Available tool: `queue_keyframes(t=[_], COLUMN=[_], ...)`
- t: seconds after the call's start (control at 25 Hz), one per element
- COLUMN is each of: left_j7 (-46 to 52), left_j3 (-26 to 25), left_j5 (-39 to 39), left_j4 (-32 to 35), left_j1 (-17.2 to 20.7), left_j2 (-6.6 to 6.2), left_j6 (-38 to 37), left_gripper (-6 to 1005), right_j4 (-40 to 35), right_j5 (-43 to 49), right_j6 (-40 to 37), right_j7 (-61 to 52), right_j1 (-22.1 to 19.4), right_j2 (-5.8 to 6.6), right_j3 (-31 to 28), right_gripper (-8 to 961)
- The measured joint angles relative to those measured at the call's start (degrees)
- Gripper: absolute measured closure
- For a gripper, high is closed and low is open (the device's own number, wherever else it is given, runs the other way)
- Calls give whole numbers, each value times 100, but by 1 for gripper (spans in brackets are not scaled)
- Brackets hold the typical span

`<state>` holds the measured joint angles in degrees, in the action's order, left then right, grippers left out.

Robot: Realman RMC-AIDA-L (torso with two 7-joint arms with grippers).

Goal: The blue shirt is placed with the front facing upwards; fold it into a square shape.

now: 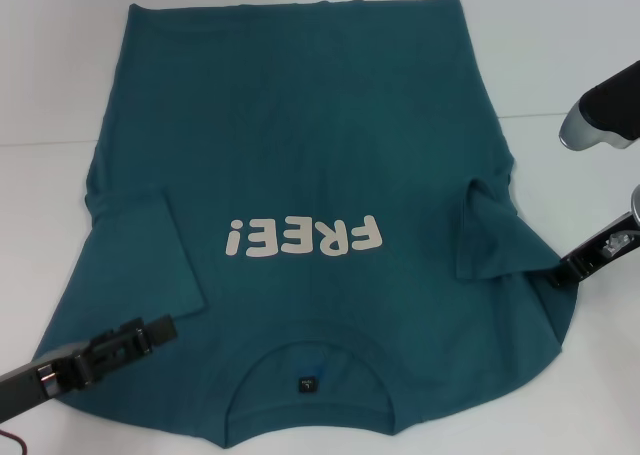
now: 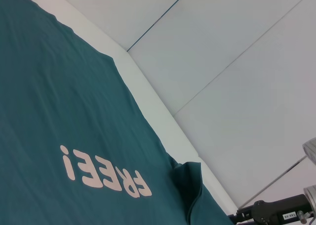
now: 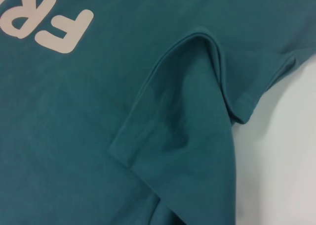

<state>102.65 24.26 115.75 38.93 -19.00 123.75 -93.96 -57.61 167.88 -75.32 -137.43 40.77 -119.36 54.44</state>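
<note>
with both sleeves already tucked in, the blue shirt lies print-up on the desk; body folds remain. left gripper and right gripper rest at its shoulders, grip unclear.

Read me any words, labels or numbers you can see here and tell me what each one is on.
"FREE!": cream lettering on the chest of the blue shirt, upside down in the head view.
Small dark label inside the collar: a mark on it, too small to read.
White sticker on the right gripper, seen from the left wrist view: print too small to read.
</note>
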Motion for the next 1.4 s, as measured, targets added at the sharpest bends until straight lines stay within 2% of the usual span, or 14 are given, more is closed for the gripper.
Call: queue_keyframes(t=[0.28,0.72,1.04,1.4], left_j7=[0,-5,-8,-9], left_j3=[0,0,0,0], left_j5=[0,0,0,0], left_j4=[0,-32,-36,-35], left_j1=[1,-7,-9,-33], left_j2=[0,0,0,-9], left_j6=[4,10,10,9], left_gripper=[111,115,117,121], right_j4=[-3,-51,-551,-864], right_j5=[-1,-1,-30,-43], right_j6=[-16,-42,-683,-1359], right_j7=[-20,-22,-285,-453], right_j1=[-16,-50,-62,71], right_j2=[0,5,61,32], right_j3=[20,-9,-28,-29], right_gripper=[549,946,947,946])
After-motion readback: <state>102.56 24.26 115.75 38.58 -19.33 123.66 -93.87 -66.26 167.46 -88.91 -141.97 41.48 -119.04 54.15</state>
